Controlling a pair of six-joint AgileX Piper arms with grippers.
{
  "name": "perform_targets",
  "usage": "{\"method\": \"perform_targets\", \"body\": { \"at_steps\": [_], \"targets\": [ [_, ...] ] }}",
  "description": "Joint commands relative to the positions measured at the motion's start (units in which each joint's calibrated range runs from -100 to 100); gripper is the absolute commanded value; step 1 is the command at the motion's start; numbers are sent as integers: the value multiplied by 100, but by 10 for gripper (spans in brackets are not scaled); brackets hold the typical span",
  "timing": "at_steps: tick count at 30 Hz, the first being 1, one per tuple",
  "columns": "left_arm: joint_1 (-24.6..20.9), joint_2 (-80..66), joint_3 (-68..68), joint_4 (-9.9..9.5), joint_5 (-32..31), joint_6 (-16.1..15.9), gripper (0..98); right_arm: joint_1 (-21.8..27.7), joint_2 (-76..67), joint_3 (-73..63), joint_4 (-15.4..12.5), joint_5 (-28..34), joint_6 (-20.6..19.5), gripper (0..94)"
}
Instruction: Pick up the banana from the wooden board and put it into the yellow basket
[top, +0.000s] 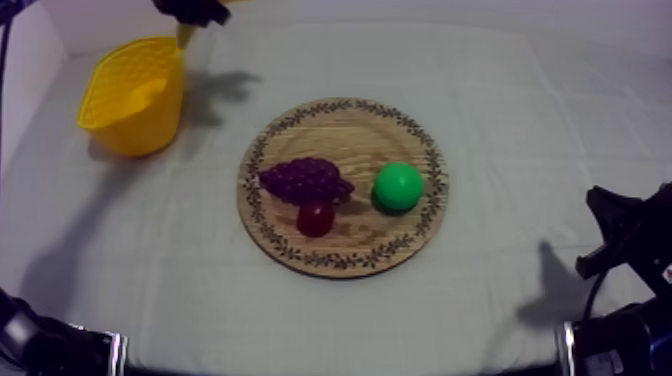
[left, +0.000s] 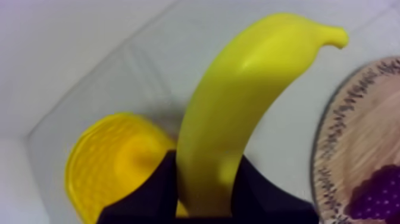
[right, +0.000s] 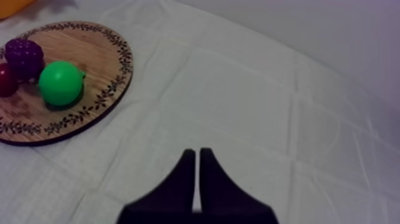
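The yellow banana (left: 250, 101) hangs down between the black fingers of my left gripper (left: 205, 190), which is shut on its upper end. Seen from above, that gripper (top: 190, 18) hangs at the far edge of the table, just past the back right rim of the yellow basket (top: 135, 95), with the banana's tip (top: 185, 37) poking down. The basket's mouth (left: 113, 161) lies below and beside the banana. The round wooden board (top: 343, 120) sits mid-table. My right gripper (right: 197, 179) is shut on nothing, low at the right side (top: 608, 228).
On the board lie a bunch of purple grapes (top: 305, 180), a small red fruit (top: 315, 217) and a round green one (top: 398, 186). From the right wrist, the board (right: 101, 59) with the green fruit (right: 61, 83) and grapes (right: 24, 56) lies ahead over bare cloth.
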Motion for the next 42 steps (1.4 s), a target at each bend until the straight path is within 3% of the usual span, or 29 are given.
{"method": "perform_targets", "body": {
  "at_steps": [1, 15, 25, 32, 42],
  "targets": [
    [-399, -178, 54, -4, -7, -18, 132, 1, -4, -3, -2, 0, -7, 5],
    [-1387, -230, 1117, 33, -429, 147, 132, 1, -4, -3, -2, 0, -7, 5],
    [-1382, 66, 1956, 52, -1004, 457, 130, 1, -4, -3, -2, 0, -7, 5],
    [-1359, 396, 2045, 186, -1240, 615, 145, 1, -4, -3, -2, 0, -7, 5],
    [-1398, 680, 2047, 473, -1732, 475, 317, 1, -4, -3, -2, 0, -7, 5]
  ]
}}
